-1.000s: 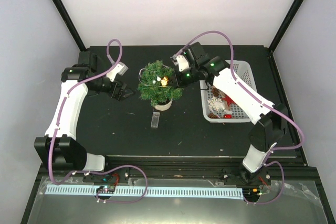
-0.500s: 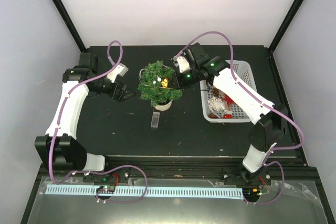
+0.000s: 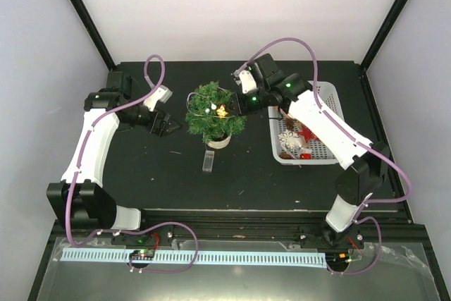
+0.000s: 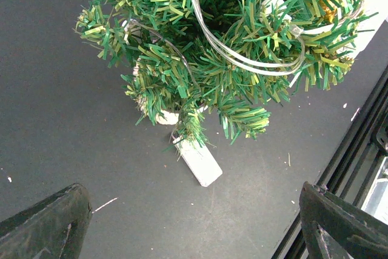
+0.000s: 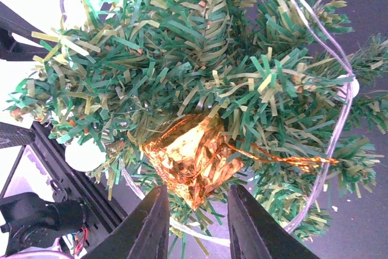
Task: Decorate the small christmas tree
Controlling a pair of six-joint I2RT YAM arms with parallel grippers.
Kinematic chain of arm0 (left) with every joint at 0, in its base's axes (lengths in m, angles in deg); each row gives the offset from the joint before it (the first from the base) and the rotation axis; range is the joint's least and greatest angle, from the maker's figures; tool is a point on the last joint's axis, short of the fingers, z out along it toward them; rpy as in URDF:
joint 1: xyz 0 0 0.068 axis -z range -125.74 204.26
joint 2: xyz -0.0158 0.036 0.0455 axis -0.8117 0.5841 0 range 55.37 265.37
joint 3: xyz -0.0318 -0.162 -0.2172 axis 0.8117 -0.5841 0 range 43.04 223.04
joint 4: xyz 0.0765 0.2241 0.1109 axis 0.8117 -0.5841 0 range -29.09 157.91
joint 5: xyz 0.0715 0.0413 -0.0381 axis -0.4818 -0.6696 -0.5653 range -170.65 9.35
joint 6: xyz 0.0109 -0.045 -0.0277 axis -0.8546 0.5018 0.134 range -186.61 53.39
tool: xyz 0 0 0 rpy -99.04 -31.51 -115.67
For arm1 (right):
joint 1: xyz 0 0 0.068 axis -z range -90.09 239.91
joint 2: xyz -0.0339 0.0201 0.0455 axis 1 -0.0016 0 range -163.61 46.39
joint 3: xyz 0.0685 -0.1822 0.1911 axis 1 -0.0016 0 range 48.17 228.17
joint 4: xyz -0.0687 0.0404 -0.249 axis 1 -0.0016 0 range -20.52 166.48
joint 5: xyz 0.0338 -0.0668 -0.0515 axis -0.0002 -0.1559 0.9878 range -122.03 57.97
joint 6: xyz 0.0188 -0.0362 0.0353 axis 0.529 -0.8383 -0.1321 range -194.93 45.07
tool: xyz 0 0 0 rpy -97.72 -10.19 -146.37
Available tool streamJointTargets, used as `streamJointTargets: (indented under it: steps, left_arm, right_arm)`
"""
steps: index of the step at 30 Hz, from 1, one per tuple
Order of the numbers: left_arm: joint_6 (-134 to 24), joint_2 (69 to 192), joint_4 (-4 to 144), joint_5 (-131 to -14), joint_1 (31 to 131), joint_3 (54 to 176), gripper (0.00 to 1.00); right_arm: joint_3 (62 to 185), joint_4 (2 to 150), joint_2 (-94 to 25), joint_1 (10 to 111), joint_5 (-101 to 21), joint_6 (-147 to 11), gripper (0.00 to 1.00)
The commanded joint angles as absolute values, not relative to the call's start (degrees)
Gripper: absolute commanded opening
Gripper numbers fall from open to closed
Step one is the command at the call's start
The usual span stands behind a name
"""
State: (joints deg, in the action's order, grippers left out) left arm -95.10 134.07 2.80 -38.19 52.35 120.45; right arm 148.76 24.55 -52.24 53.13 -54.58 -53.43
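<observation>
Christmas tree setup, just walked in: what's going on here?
The right gripper is up against the small christmas tree. Its jaws are parted around the lower corner of a gold ornament that sits in the branches, and the ornament looks placed rather than gripped. The left gripper hovers open on the tree's other side, holding nothing. Other decorations lie in the white basket.
</observation>
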Motion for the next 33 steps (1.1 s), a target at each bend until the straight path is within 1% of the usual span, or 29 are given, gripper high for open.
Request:
streamJointTargets:
  steps: [1, 5, 10, 13, 15, 17, 19, 23, 26, 30, 33]
  left_arm:
    - [-95.0, 132.7, 3.4, -37.6, 52.1, 120.3, 0.94]
    - [-95.2, 132.6, 3.3, -37.9, 52.1, 120.4, 0.94]
    - [-95.4, 132.6, 3.3, -38.2, 52.0, 120.5, 0.94]
    - [-95.3, 132.9, 3.4, -38.1, 52.1, 120.4, 0.94]
    - [-95.3, 133.0, 3.5, -37.9, 52.1, 120.3, 0.94]
    - [-95.4, 133.2, 3.5, -37.7, 52.0, 120.3, 0.94]
    - [-95.4, 133.5, 3.4, -37.6, 52.0, 120.3, 0.94]
    - [-95.7, 134.0, 3.3, -38.0, 52.0, 120.6, 0.94]
    - [-96.2, 134.3, 2.6, -38.8, 52.1, 121.1, 0.94]
    - [-97.3, 134.4, 2.0, -40.3, 52.0, 120.8, 0.94]
    - [-97.7, 135.2, 1.8, -40.5, 51.9, 120.6, 0.94]
  right_arm:
    - [149.7, 24.6, -49.3, 52.9, -51.4, -52.7, 0.29]
    - [146.2, 24.9, -46.0, 55.2, -45.6, -50.7, 0.29]
    - [138.6, 23.4, -43.1, 63.9, -39.7, -48.4, 0.3]
    - [136.8, 21.3, -44.4, 71.0, -36.2, -49.1, 0.32]
    - [135.0, 22.4, -45.1, 74.9, -34.9, -49.5, 0.33]
    - [134.1, 23.8, -46.5, 78.0, -33.7, -49.6, 0.37]
    - [134.9, 24.5, -49.0, 80.5, -33.4, -49.3, 0.38]
    - [137.4, 26.4, -55.1, 81.9, -34.3, -48.9, 0.39]
    - [139.0, 25.5, -59.7, 82.5, -34.4, -49.0, 0.42]
    - [135.3, 27.0, -60.1, 82.4, -35.5, -48.7, 0.43]
    - [129.9, 28.0, -57.9, 82.4, -37.1, -48.8, 0.43]
